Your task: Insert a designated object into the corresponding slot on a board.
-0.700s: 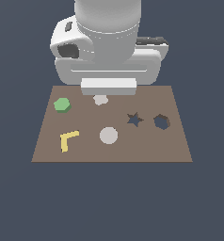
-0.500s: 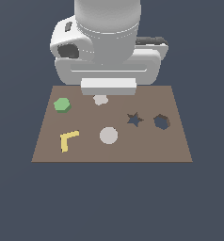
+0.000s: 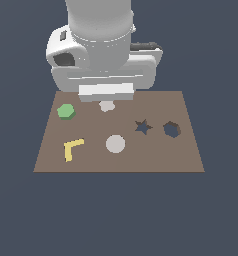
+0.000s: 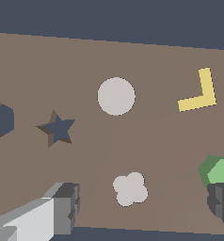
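Note:
The green hexagonal block (image 3: 66, 111) lies flat on the brown board (image 3: 181, 155) near its back corner at the exterior view's left. The hexagon slot (image 3: 172, 129) is a dark cutout towards the exterior view's right. In the wrist view the block (image 4: 220, 170) sits just beyond one dark fingertip (image 4: 222, 201), and the slot (image 4: 1, 120) shows at the opposite edge. My gripper (image 4: 142, 207) is open with nothing between its fingers, which straddle a pale clover-shaped piece (image 4: 130, 188) from above. In the exterior view the arm's body hides the fingers.
On the board are also a dark star-shaped cutout (image 3: 142, 126), a pale grey round disc (image 3: 115, 144), a yellow L-shaped piece (image 3: 73, 148) and the clover-shaped piece (image 3: 107, 105). The arm's bulky white body (image 3: 103, 55) hangs over the board's back edge.

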{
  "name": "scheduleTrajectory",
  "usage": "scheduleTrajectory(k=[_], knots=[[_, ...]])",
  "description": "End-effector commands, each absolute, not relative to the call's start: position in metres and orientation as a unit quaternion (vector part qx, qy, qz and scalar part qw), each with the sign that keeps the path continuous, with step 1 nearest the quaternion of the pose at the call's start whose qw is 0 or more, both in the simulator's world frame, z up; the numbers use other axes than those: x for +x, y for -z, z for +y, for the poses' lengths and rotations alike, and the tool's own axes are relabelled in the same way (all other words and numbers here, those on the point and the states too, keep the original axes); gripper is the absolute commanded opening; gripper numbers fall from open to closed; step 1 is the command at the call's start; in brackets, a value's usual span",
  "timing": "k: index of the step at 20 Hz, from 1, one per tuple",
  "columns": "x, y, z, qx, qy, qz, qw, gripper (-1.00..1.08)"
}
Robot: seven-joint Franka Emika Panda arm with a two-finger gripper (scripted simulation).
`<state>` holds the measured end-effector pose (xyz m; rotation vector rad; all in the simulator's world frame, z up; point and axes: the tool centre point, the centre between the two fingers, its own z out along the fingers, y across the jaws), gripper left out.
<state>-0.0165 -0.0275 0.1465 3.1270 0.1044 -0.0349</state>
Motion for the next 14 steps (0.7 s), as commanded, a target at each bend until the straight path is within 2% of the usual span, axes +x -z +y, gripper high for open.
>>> scheduleTrajectory(k=[1,14], knots=[[-0.021,-0.140,-0.037,0.999,0.011,0.045,0.006,1.00],[-0.044,-0.090,-0.116,0.990,0.005,0.140,0.003,1.00]])
